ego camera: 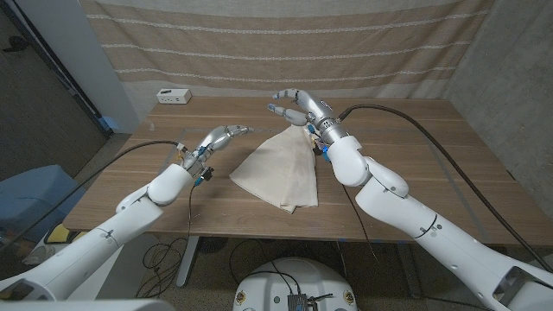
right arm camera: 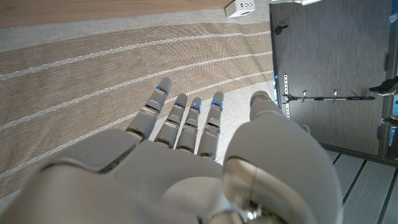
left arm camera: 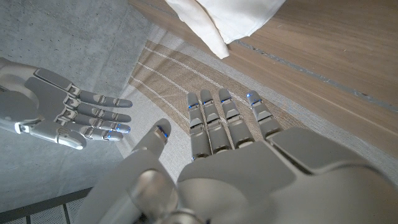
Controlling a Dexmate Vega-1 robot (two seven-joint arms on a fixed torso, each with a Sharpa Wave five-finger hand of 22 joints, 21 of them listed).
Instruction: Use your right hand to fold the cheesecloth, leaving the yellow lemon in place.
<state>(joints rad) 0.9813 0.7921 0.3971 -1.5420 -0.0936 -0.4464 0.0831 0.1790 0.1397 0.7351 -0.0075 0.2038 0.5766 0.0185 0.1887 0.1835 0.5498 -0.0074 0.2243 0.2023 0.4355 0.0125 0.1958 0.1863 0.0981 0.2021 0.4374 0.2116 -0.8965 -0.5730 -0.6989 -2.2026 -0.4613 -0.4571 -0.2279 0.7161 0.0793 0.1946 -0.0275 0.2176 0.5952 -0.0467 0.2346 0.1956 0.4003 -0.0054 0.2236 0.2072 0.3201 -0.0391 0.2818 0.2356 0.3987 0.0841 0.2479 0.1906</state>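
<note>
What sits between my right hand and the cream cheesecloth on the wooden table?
Nothing visible. The right hand hangs open above the far tip of the cream cheesecloth, with only air between them.

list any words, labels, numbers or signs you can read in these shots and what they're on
No text can be read in any view.
The small white box at the table's far left edge has dark marks on its face, too small to tell whether they are text.
The cheesecloth, the wooden table, the striped curtain, the left hand and the right hand show no lettering.
</note>
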